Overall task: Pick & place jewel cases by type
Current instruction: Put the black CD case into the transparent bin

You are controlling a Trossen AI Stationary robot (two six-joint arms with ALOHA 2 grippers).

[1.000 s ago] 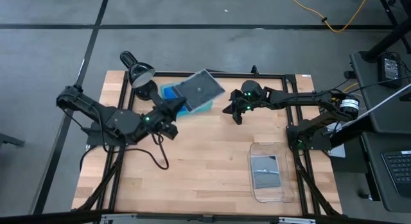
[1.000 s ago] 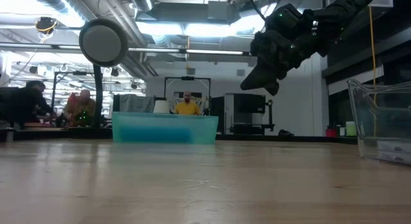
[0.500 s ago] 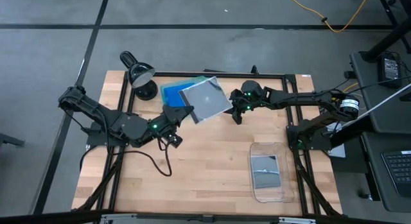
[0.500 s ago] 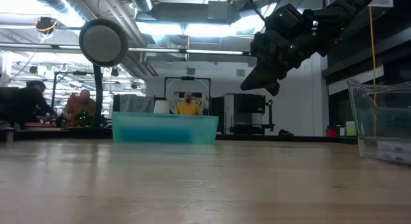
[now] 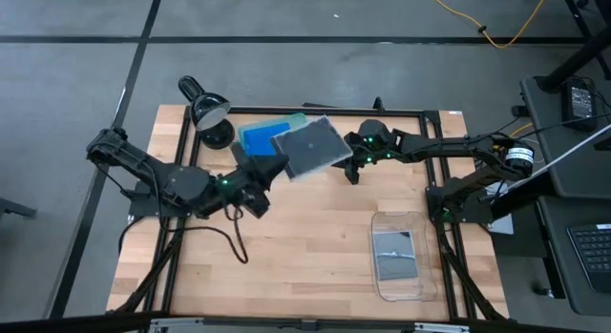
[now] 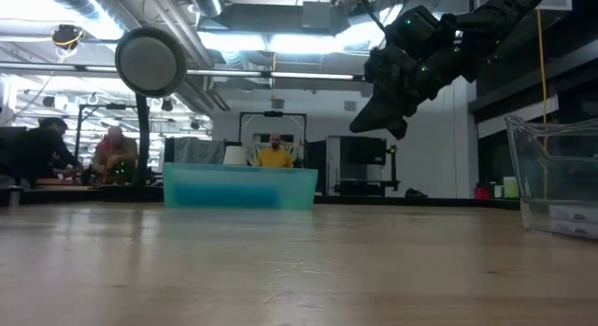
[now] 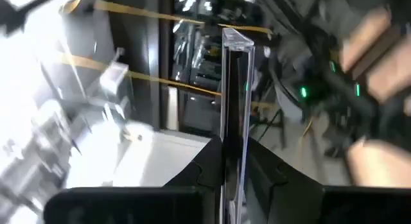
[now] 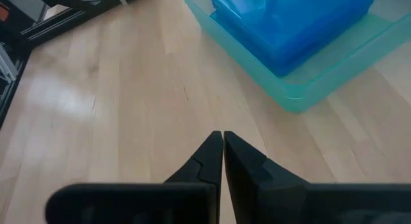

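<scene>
My left gripper (image 5: 274,167) is shut on a grey-clear square jewel case (image 5: 311,146) and carries it in the air beside the translucent green tray (image 5: 302,116). In the left wrist view the case (image 7: 234,89) shows edge-on between the fingers. Bright blue cases (image 5: 258,136) lie stacked in the green tray (image 8: 302,95), and they also show in the right wrist view (image 8: 289,22). My right gripper (image 5: 351,171) hangs shut above the table just right of the held case, with its fingertips together (image 8: 223,137). Another grey case (image 5: 396,253) lies in the clear tray. My left gripper pinches the square case between its two fingers at the edge nearest the arm (image 7: 234,161). The fingers come about level from the table's left. The case is lifted clear and juts out past the fingertips toward the right gripper, lying roughly flat as seen from above (image 5: 286,163).
A clear plastic tray (image 5: 417,293) stands at the right near part of the table (image 6: 551,177). A desk lamp (image 5: 211,114) stands at the far left corner beside the green tray (image 6: 240,186). Bare wood lies in the middle and near left. People show in the room beyond.
My left gripper has carried the square case off from above the green tray, toward the table's right and a little toward the near edge. The case has turned slightly in the air. It now hangs close to the right gripper, which has kept still.
</scene>
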